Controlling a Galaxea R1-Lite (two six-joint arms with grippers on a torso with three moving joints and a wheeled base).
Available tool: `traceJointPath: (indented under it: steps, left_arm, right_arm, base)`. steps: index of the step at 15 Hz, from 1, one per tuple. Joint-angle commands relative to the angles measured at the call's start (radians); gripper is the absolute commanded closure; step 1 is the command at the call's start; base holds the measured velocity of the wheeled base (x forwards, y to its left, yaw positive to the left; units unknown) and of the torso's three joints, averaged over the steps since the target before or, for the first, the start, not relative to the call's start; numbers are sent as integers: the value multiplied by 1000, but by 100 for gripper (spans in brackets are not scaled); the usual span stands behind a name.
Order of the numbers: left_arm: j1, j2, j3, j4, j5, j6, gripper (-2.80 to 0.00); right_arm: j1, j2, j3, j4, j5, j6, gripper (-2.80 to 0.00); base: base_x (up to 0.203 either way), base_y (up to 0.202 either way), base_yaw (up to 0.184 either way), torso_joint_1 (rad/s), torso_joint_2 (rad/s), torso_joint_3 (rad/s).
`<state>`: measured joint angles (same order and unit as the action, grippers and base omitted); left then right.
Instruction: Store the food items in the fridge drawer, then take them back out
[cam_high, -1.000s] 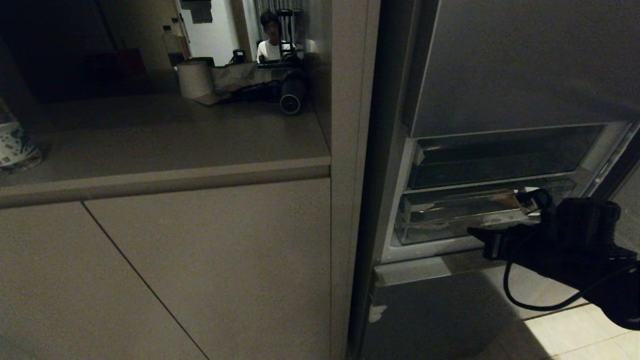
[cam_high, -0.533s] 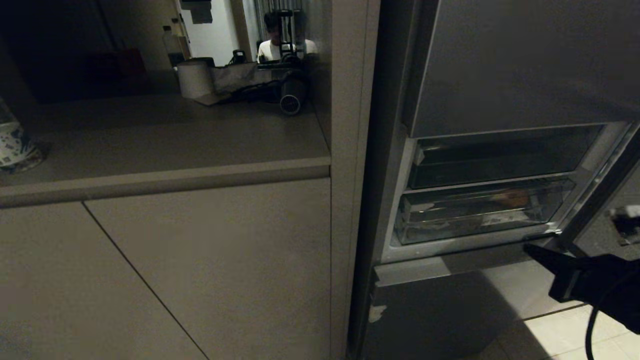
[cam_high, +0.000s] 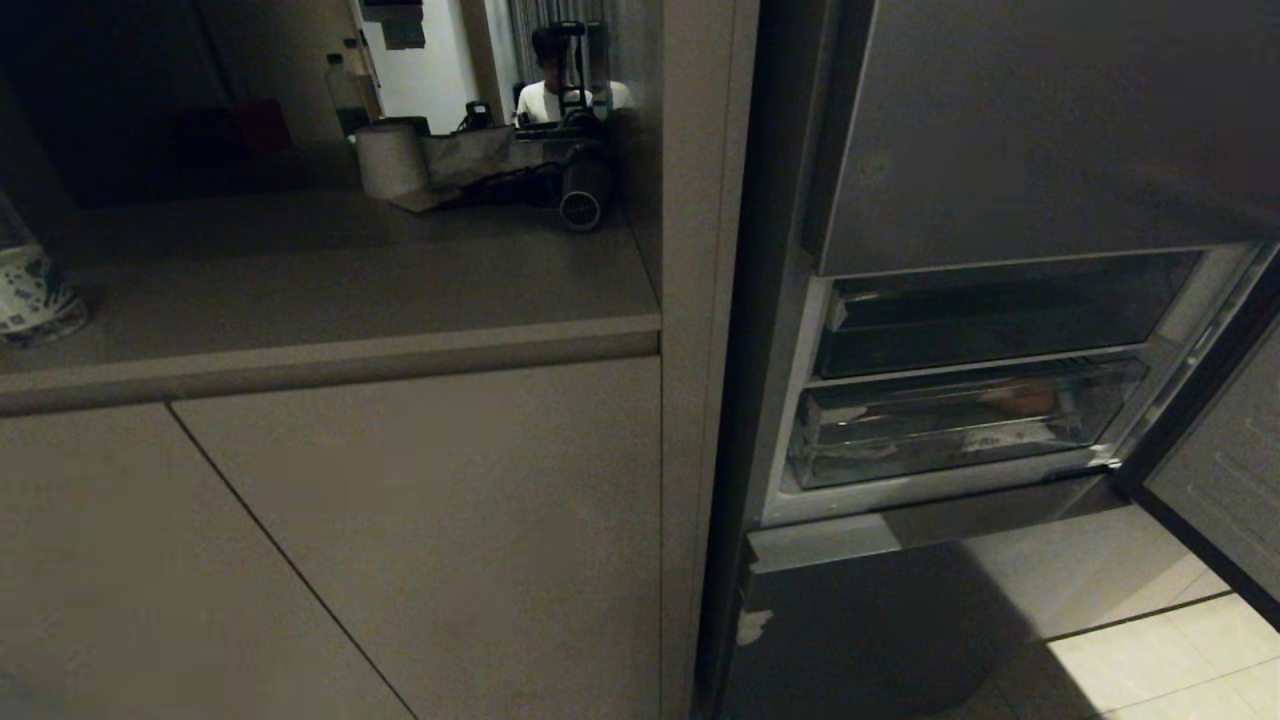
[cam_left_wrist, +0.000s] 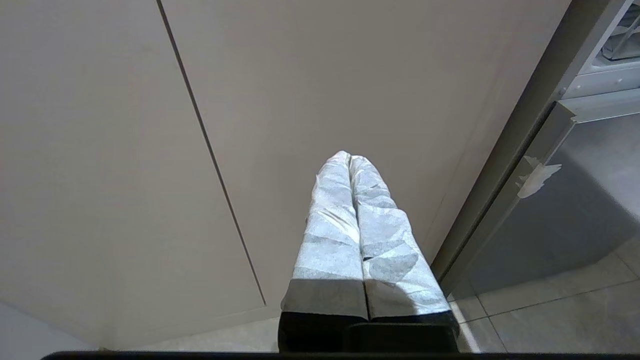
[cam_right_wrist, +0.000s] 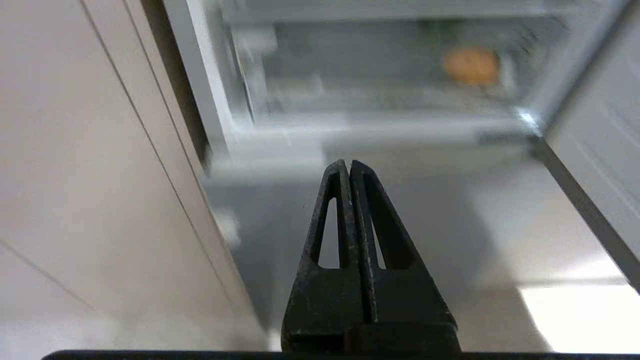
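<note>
Potato (cam_high: 1022, 398) sits toward the right end of the clear fridge drawer (cam_high: 960, 425), which is pushed in under the shelf; pepper not visible. Right end effector (cam_right_wrist: 349, 167) pinched tight, empty, low before the fridge. Left end effector (cam_left_wrist: 350, 159) likewise closed, facing the cabinet. Risk: open door (cam_high: 1225, 470) crowds the right side, shelf overhang leaves little headroom, so a reach could clip either edge.

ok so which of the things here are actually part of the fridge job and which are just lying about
Part of the job:
- fridge drawer, clear bin, pushed in
- potato, tan, inside the drawer
- right tool, shut and empty, in front of the fridge

Just lying about:
- paper roll on the counter
- water bottle behind it
- patterned cup at the counter's left edge
</note>
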<state>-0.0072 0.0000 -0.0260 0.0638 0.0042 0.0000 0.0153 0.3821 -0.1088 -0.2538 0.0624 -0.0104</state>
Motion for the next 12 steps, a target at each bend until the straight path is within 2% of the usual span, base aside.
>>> traceJointPath:
  steps: [1,2,3,6,12]
  left_arm:
    - [0,2,0,-1,0,0,0]
    - [0,2,0,-1,0,0,0]
    - [0,2,0,-1,0,0,0]
    - [0,2,0,-1,0,0,0]
    - [0,2,0,-1,0,0,0]
  right_arm:
    - [-8,-345,22,345,-14,-54,0]
    - [-11,-378,37,419,-24,-74,0]
    - [-13,-382,54,408,-30,-81,0]
    - [-14,-382,137,178,-38,-84,0]
    - [-14,-382,140,172,-38,-51,0]
  base:
    - [0,0,0,0,0,0]
    - [0,0,0,0,0,0]
    - [0,0,0,0,0,0]
    - [0,0,0,0,0,0]
    - [0,0,0,0,0,0]
